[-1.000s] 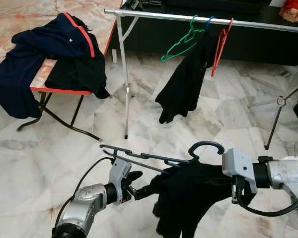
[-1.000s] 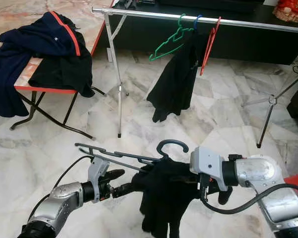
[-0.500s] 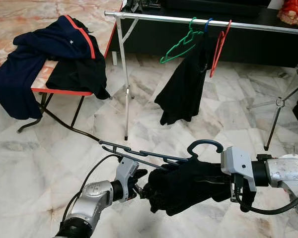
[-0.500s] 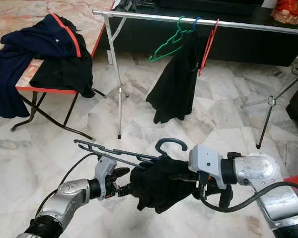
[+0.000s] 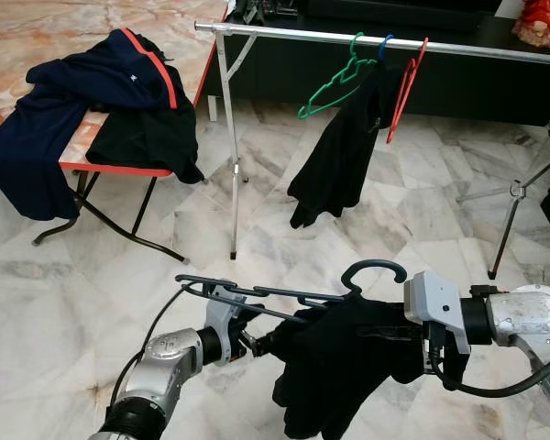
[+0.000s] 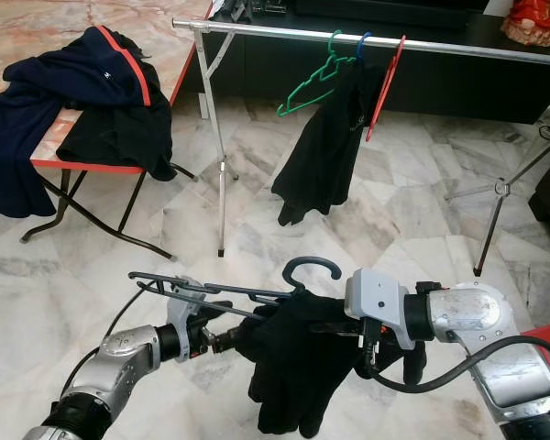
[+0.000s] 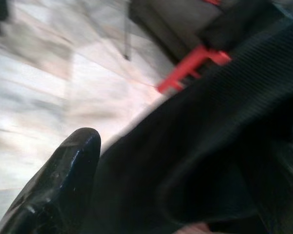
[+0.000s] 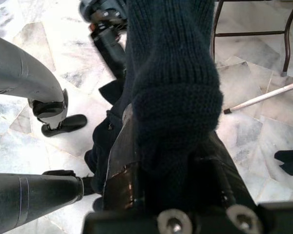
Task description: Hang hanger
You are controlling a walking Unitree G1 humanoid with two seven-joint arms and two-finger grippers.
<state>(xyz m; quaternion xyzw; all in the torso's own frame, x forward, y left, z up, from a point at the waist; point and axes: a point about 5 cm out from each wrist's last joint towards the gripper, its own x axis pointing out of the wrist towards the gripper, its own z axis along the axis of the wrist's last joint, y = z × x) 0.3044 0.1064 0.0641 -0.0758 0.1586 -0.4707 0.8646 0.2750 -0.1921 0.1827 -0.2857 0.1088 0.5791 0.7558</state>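
A dark hanger point(image 5: 257, 291) with its hook point(image 5: 376, 269) up is held low over the marble floor, with a black garment point(image 5: 344, 362) draped on it and hanging down. My right gripper point(image 5: 390, 321) is buried under the cloth just below the hook and is shut on the hanger; in the right wrist view dark knit cloth point(image 8: 171, 87) lies over its fingers point(image 8: 118, 180). My left gripper point(image 5: 257, 341) is open at the garment's left edge under the hanger's long arm. In the left wrist view one black finger point(image 7: 58, 185) lies against the cloth point(image 7: 210, 136).
Ahead stands a clothes rack, its silver rail point(image 5: 293, 33) carrying a green hanger point(image 5: 335, 78), a red hanger point(image 5: 405, 82) and a hung black garment point(image 5: 344, 156). Its leg point(image 5: 231, 156) stands centre-left. A folding table point(image 5: 110, 167) piled with navy clothes point(image 5: 73, 92) is at the left; a tripod leg point(image 5: 511, 197) stands at the right.
The black garment, bunched up half a second ago, now hangs down longer from the hanger. My left gripper has stayed at its edge; the hanger has dipped slightly.
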